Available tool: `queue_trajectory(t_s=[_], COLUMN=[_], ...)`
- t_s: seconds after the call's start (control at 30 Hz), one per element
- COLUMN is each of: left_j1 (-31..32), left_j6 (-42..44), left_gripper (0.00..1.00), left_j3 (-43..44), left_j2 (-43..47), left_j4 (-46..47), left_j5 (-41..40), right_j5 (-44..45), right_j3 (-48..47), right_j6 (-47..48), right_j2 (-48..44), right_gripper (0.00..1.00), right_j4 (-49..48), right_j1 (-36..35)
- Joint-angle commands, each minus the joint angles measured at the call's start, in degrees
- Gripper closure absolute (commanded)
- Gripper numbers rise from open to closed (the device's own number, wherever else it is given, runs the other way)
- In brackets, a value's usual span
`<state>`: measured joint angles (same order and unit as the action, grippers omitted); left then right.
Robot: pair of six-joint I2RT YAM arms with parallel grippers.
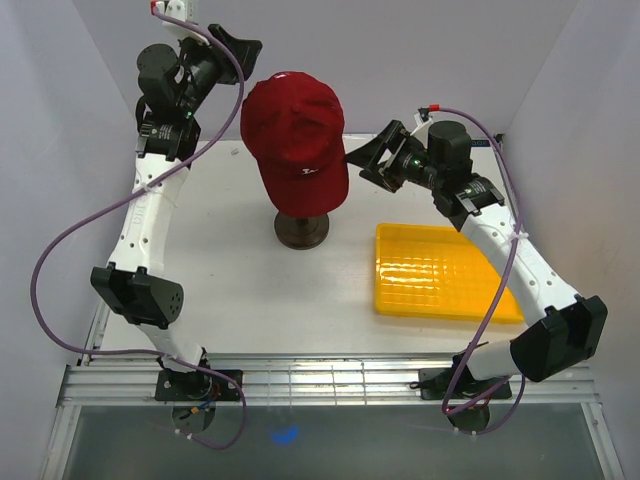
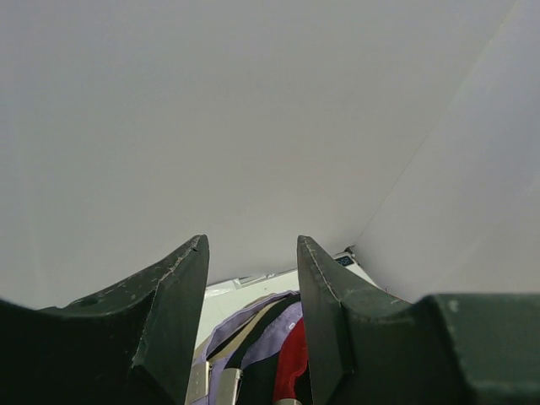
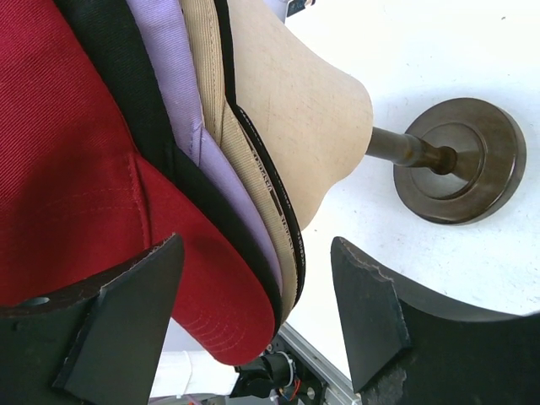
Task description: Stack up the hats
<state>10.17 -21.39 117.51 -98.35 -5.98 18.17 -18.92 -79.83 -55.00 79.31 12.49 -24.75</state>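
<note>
A red cap (image 1: 295, 135) tops a stack of caps on a mannequin head on a dark stand (image 1: 301, 229). In the right wrist view the stacked brims show: red (image 3: 76, 194), black, lavender (image 3: 181, 118) and tan (image 3: 253, 194), against the beige head (image 3: 295, 110). My right gripper (image 1: 366, 160) is open just right of the stack, level with the brims (image 3: 253, 278). My left gripper (image 1: 238, 42) is open, raised behind the stack to its left; the cap backs (image 2: 283, 346) show below between its fingers (image 2: 250, 245).
A yellow ribbed tray (image 1: 440, 275) lies on the white table at the right, under the right arm. White walls close in the back and both sides. The stand's round base (image 3: 464, 160) sits mid-table.
</note>
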Motion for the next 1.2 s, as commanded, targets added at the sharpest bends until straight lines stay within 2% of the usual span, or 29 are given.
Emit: queue_trajectory(t_s=[0.0, 0.13, 0.23, 0.37, 0.63, 0.73, 0.9, 1.17], left_j1=[-0.5, -0.7, -0.8, -0.9, -0.9, -0.9, -0.9, -0.9], left_j6=[-0.1, -1.1, -0.9, 0.4, 3.8, 4.1, 4.6, 4.0], left_gripper=[0.43, 0.43, 0.43, 0.45, 0.54, 0.55, 0.56, 0.56], left_j3=[1.1, -0.4, 1.6, -3.2, -9.8, -9.9, -8.1, -10.5], left_j2=[3.8, 5.5, 5.5, 8.2, 9.2, 7.8, 4.7, 4.4], left_j4=[0.2, 1.8, -1.7, -3.0, -4.5, -4.4, -8.0, -9.5], left_j5=[-1.4, 0.9, 3.3, 5.4, 18.5, 20.3, 19.4, 13.7], right_j5=[1.4, 1.9, 1.8, 1.2, 0.4, 0.4, 0.1, -0.2], right_j3=[-2.8, -1.9, -1.4, -1.0, -1.3, -1.8, -2.5, -1.2], right_j6=[1.3, 1.6, 1.6, 1.7, 2.6, 2.8, 2.8, 2.5], right_j2=[-2.2, -3.2, -3.7, -4.1, -3.6, -3.3, -2.2, -2.0], right_gripper=[0.24, 0.24, 0.24, 0.24, 0.23, 0.23, 0.23, 0.23], right_j4=[0.1, 0.2, 0.2, 0.2, 0.9, 1.2, 1.4, 0.5], right_j1=[0.2, 0.6, 0.8, 0.9, 0.9, 0.9, 0.9, 0.9])
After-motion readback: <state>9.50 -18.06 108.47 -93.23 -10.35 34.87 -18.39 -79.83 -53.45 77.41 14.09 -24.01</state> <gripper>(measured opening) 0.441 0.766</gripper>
